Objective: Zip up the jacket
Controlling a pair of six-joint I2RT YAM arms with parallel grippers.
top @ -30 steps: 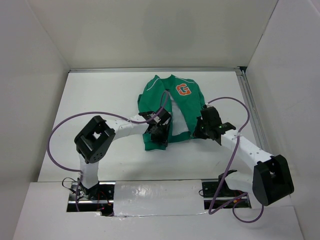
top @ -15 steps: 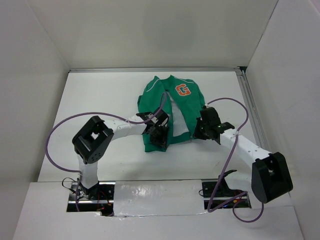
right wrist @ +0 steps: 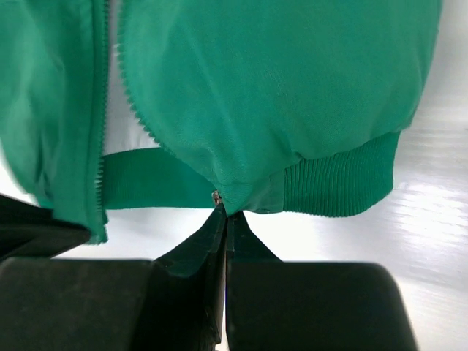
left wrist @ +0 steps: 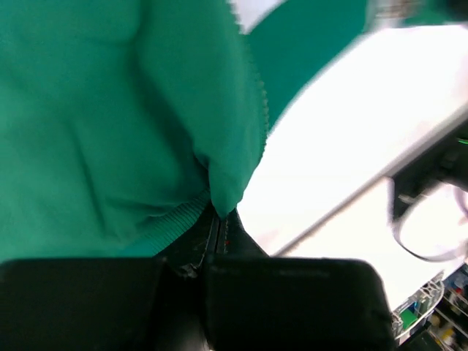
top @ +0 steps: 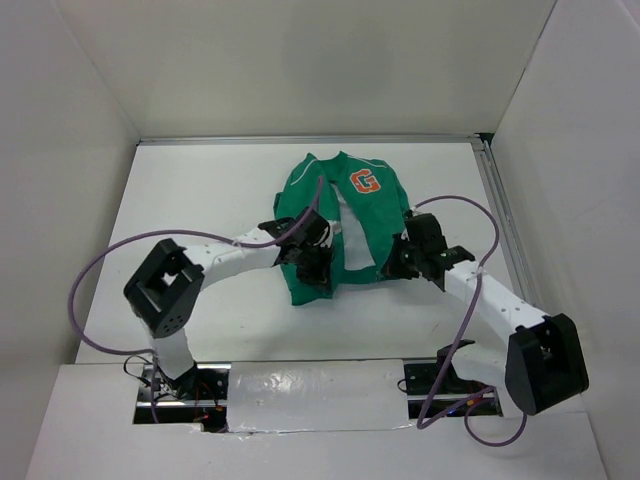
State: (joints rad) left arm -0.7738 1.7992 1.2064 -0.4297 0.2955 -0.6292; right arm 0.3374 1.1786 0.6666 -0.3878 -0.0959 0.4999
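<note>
Currently, the small green fabric jacket (top: 365,205) lies unzipped near the middle of the white desk (top: 200,200), collar toward the far edge, with the left gripper (left wrist: 219,218) and the right gripper (right wrist: 225,212) each clamped on a near hem corner either side of the open zipper (right wrist: 146,128).

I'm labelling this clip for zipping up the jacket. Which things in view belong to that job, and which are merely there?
Part of the job:
jacket, front unzipped
left end effector, shut on its hem
right end effector, shut on its hem corner

Merely there:
purple cables
white table
</note>
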